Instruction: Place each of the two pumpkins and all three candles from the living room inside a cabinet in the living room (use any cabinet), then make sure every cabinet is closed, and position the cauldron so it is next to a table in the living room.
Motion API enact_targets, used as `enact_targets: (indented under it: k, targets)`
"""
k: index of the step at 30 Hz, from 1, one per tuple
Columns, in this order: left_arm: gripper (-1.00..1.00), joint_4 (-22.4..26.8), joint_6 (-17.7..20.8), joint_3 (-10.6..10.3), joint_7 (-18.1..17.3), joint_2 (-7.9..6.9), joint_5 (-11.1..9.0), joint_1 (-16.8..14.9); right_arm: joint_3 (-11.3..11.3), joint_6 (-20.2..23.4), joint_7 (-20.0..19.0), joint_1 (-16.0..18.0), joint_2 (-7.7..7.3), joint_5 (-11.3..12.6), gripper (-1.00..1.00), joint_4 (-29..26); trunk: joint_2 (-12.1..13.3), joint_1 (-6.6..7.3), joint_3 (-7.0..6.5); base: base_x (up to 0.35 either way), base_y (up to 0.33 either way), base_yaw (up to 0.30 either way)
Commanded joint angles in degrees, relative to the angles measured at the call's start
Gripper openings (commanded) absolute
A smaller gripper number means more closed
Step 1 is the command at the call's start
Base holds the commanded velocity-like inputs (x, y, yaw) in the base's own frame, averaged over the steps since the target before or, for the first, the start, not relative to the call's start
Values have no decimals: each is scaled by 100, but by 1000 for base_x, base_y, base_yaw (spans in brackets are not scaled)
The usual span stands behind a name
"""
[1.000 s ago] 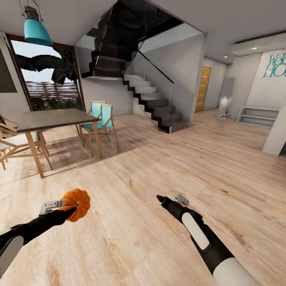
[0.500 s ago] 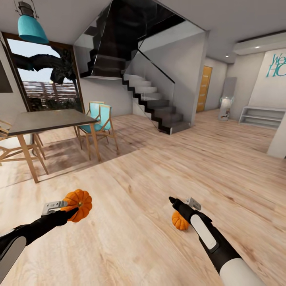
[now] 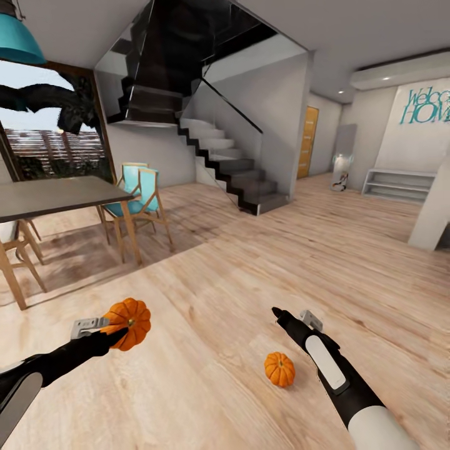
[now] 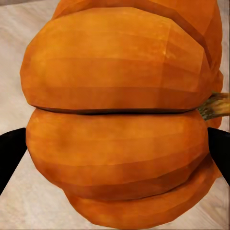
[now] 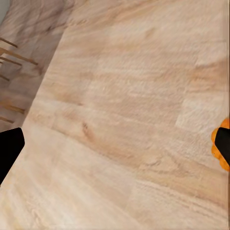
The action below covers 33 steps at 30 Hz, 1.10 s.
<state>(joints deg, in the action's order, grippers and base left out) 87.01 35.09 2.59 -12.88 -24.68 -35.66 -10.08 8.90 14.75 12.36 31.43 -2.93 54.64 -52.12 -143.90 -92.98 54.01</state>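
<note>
Orange pumpkin (image 3: 128,315) clamped in left gripper (image 3: 111,332), held above wood floor (image 3: 237,275). Second pumpkin (image 3: 279,369) rests on floor beside right gripper (image 3: 279,314); its fingers spread, empty.

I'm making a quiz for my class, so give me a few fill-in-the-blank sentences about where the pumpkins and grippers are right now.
1. The left gripper is shut on a ____.
2. The second pumpkin lies on the ____.
3. The right gripper holds ____.
4. The chair beside the dining table has a ____ seat.

Missing words: pumpkin; floor; nothing; turquoise
</note>
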Motion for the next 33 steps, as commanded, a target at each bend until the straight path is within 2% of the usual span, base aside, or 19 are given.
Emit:
enact_targets:
  k: [1, 7, 17, 22, 33]
  targets:
    - [-100, 3, 42, 12, -26, 3, -42, -3, 23, 6, 47, 4, -6, 47, 100, -9, -3, -2, -1, 294, -98, -215]
    - [-100, -5, 42, 10, -51, 7, -33, -3, 22, 9, 47, 4, -6, 47, 100, -9, -3, -2, -38, 251, -34, -202]
    - [-100, 24, 42, 14, -65, 7, -64, -3, 15, 19, 56, 4, -6, 47, 100, -9, -3, -2, -84, 26, -12, -153]
    - [-100, 26, 42, 0, -65, 7, -64, -3, 22, -1, 56, 4, -6, 44, 100, -9, -9, -15, -1, 0, 0, -197]
    - [-100, 26, 42, 4, -58, 7, -55, -3, 24, -40, 50, 4, -6, 39, 100, 0, -24, -43, 239, 0, 0, -13]
